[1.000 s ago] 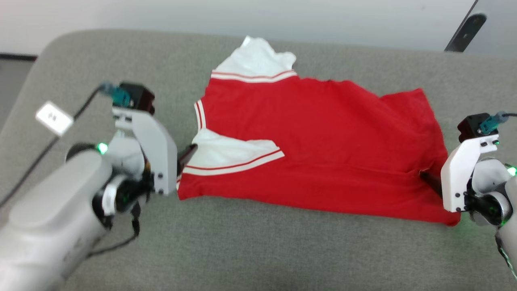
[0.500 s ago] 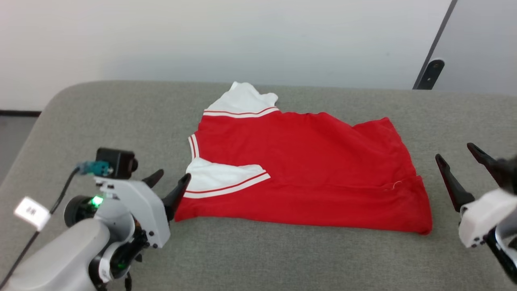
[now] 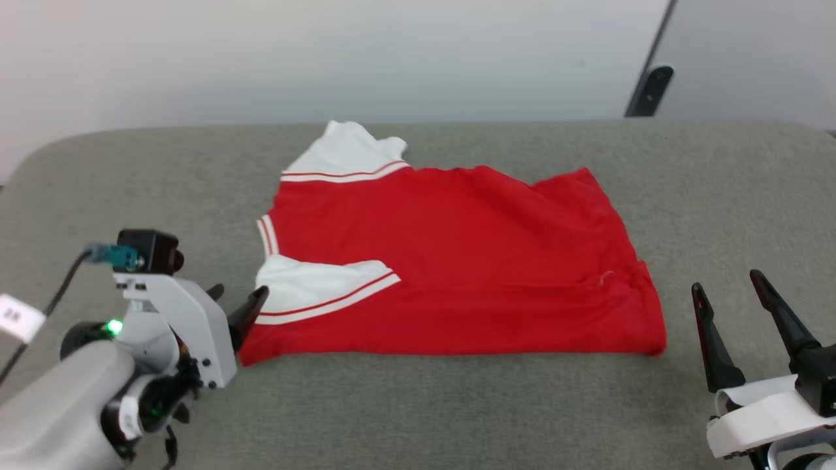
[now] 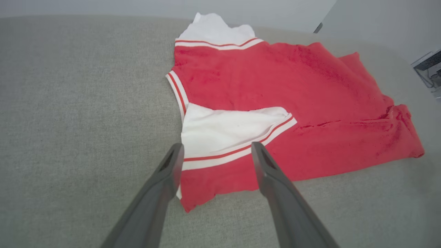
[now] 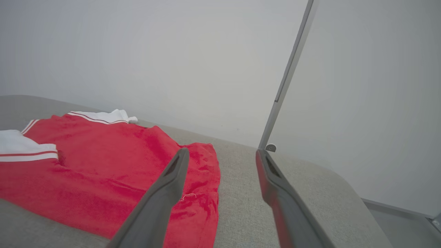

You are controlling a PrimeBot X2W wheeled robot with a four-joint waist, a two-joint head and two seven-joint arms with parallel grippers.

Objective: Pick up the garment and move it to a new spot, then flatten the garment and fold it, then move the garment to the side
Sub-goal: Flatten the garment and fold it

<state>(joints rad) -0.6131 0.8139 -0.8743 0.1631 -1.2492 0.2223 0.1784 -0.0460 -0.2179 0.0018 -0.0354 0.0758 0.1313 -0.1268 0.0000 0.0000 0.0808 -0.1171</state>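
The garment (image 3: 457, 261), red with white sleeves and red-and-white striped trim, lies folded on the grey padded table (image 3: 418, 405), plain red side up. One white sleeve (image 3: 323, 290) is folded over its near left part; the other (image 3: 339, 153) sticks out at the far left. My left gripper (image 3: 236, 301) stands open just left of the garment's near left corner, its fingers straddling the sleeve edge in the left wrist view (image 4: 215, 151) without holding it. Lifted off to the right of the garment's right edge (image 5: 206, 193), my right gripper (image 3: 728, 282) is open and empty.
The padded table (image 4: 69, 120) has rounded corners and stands against a pale wall (image 3: 326, 59). A dark door stop (image 3: 650, 85) and a door frame (image 5: 289, 75) are behind the far right edge. A cable with a white tag (image 3: 13, 316) hangs from my left wrist.
The right gripper has drawn back from the garment's right end and risen; the left one has barely moved. The camera has also shifted, showing more wall.
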